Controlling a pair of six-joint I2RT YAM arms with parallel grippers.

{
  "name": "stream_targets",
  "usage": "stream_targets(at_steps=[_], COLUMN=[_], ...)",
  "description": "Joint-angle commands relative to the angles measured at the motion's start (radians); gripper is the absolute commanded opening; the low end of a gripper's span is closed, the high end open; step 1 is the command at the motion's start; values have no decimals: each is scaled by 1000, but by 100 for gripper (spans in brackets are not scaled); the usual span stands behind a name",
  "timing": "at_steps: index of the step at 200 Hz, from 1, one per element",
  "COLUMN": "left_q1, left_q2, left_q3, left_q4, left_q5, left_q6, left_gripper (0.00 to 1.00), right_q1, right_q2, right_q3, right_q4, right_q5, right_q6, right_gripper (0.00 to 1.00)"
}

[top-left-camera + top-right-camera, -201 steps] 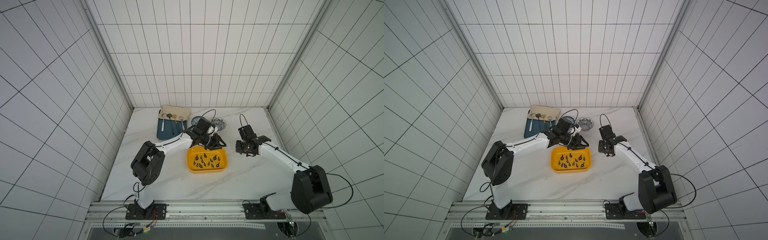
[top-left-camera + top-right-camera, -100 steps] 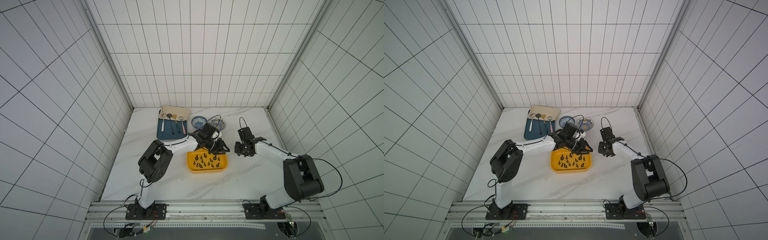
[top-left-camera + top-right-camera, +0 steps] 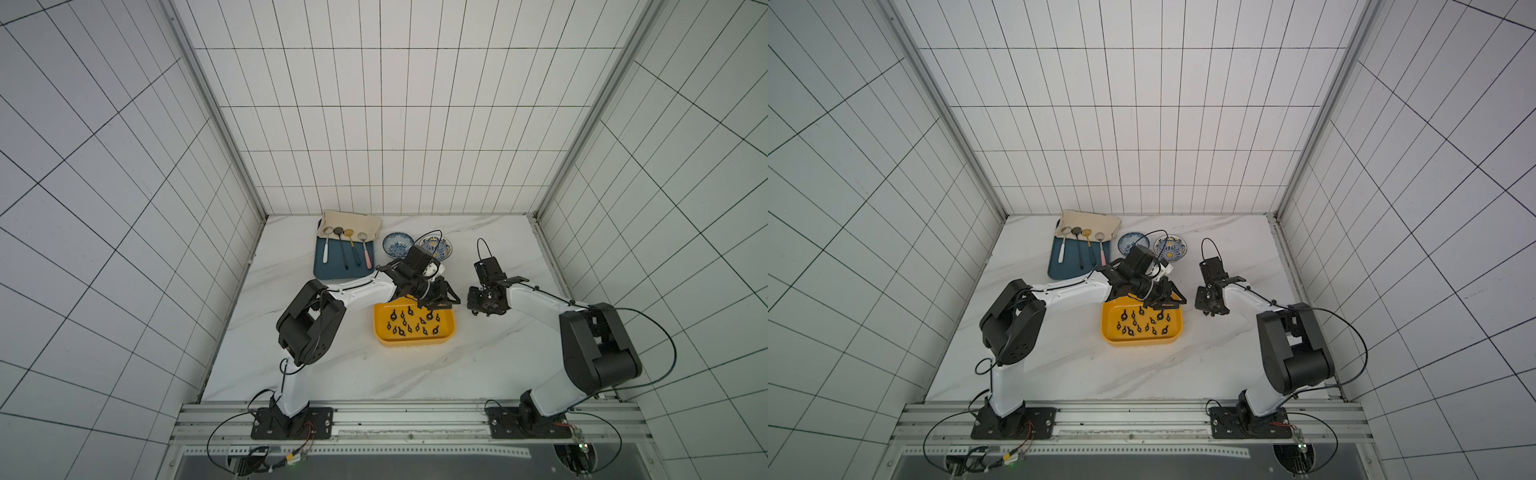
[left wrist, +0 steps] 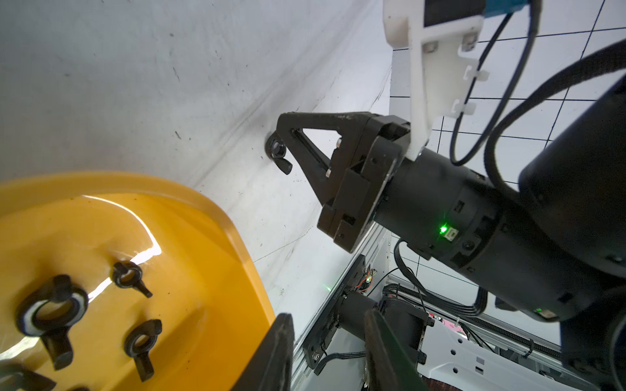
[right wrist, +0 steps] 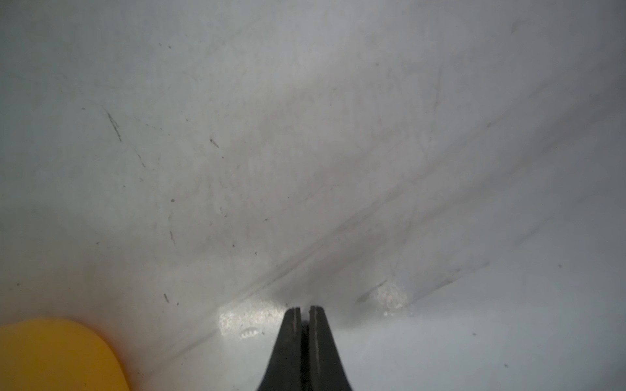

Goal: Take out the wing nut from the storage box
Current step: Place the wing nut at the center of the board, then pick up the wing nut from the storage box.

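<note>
Since a second ago, left gripper (image 3: 437,305) is seen shifted from storage box (image 3: 415,341) far rim to above box's far-right corner. Its jaws are kept partly apart, nothing seen between them. Just right of box, right gripper (image 4: 279,135) is brought down and held low at counter (image 3: 332,374). Its fingers are closed on wing nut (image 4: 278,150), and nut is pressed against counter outside box. Inside box, remaining wing nuts (image 3: 409,326) are left scattered as before.
</note>
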Motion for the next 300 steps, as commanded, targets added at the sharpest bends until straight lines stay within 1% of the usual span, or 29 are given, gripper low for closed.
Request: stream_targets(at_steps=[1,30,57,96,111,131,151,178,200,231,255,300], left_q1=[-1,-1,-1,0,2,19,69,199,321,451,496,505], left_q2=[6,3,1,-15,-32,-68,-124,-246,-335,-419,-466,-512], left_q3=[-5,-15,-18,-21,-24,-41,-93,-222,-323,-433,-483,-517], left_q4=[22,24,26,20,4,-13,-14,-12,-33,-78,-115,-164], left_q5=[10,10,11,13,6,0,8,9,14,28,30,23], left_q6=[10,10,8,13,26,41,43,41,59,86,104,136], left_gripper=[38,38,39,39,39,39,39,39,39,39,40,40], right_q1=[-6,-6,-6,-6,-5,-1,46,205,330,427,468,491], right_q2=[17,8,2,-40,-80,-138,-176,-177,-111,16,117,221], right_q3=[-33,-40,-37,-26,-13,9,54,138,212,295,359,397], right_q4=[-10,-16,-26,-45,-73,-111,-167,-209,-208,-161,-144,-94], right_q5=[-9,-16,-22,-3,12,2,7,28,31,-14,-39,-57], right_q6=[8,1,-6,-6,-6,-12,-7,26,44,21,-12,-13], right_gripper=[0,5,16,22,24,27,27,27,27,27,29,31])
